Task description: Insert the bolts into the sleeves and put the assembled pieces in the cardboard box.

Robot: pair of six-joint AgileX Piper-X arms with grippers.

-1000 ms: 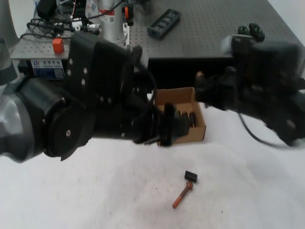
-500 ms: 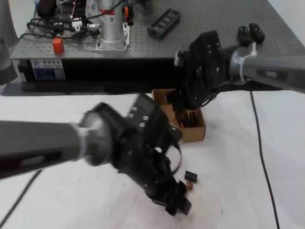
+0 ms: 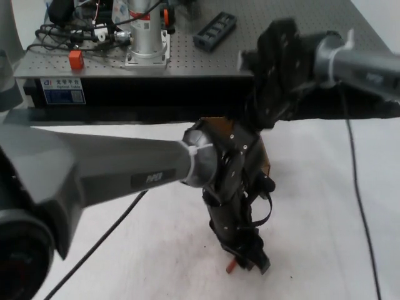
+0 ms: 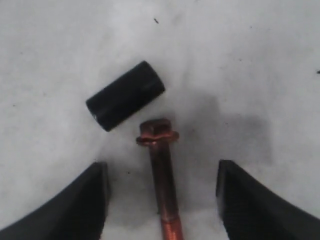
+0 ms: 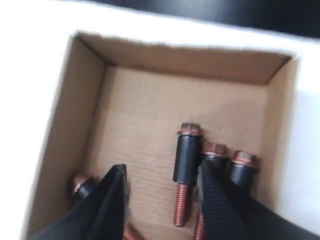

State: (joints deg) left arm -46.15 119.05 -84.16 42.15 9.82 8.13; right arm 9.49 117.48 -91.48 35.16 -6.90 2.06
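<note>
While our left tool [image 4: 161,167] hangs spread above the worktop [image 4: 260,55], the bolt [image 4: 165,192] lies between its fingers [image 4: 82,202], long axis along our reach, head toward the sleeve [image 4: 125,95] just beyond, and our right tool [image 5: 162,172], spread and empty, hovers farther off over the cardboard box [image 5: 150,65].
</note>
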